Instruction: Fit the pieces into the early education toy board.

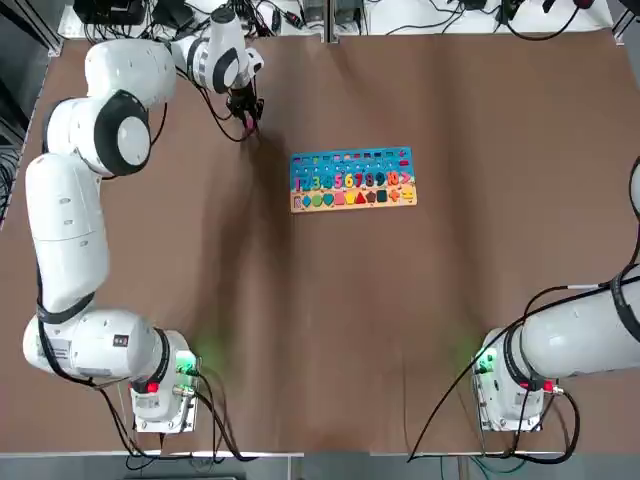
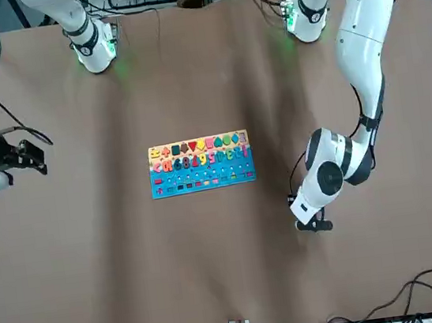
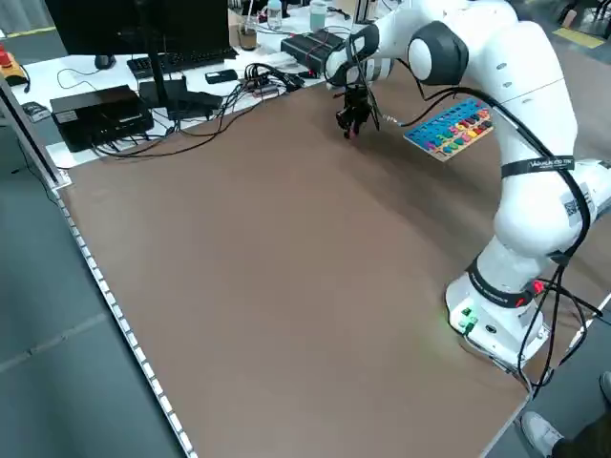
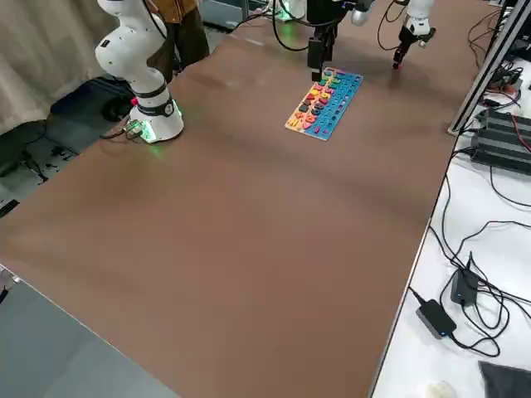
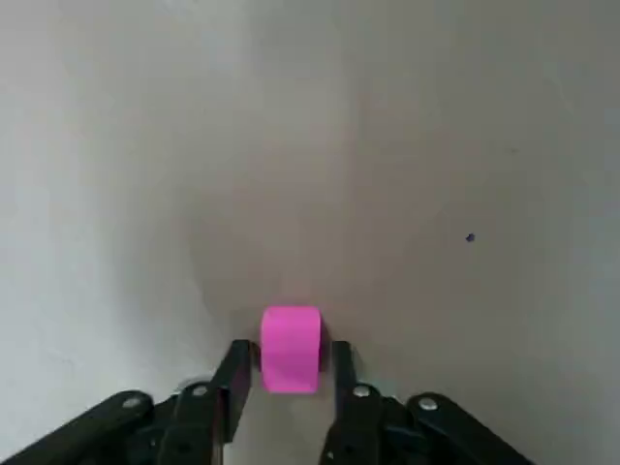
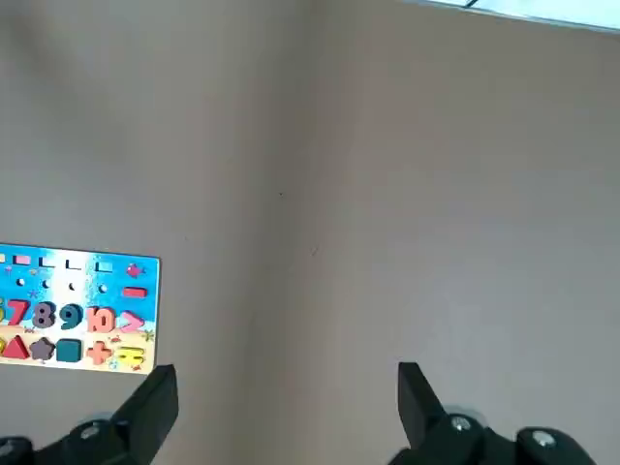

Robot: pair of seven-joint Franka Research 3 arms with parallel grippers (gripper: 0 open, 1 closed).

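One pink piece [image 5: 291, 350], smooth, round-edged; my left pincer [image 5: 293, 373] closed around it, gripping, apparently still to fit. Board [image 1: 353, 203], at my twelve o'clock: flat, rectangular; glossy numerals and shapes seated, some blue-side slots vacant. Right pincer [image 6: 288, 389], spread, idle, beyond its three o'clock.

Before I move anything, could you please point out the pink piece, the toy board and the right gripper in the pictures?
Pink piece [image 5: 291, 350]: left wrist view, middle of its face.
Toy board [image 1: 353, 168]: top view, blue part above the numbers.
Right gripper [image 6: 289, 389]: right wrist view, midway between its fingertips.
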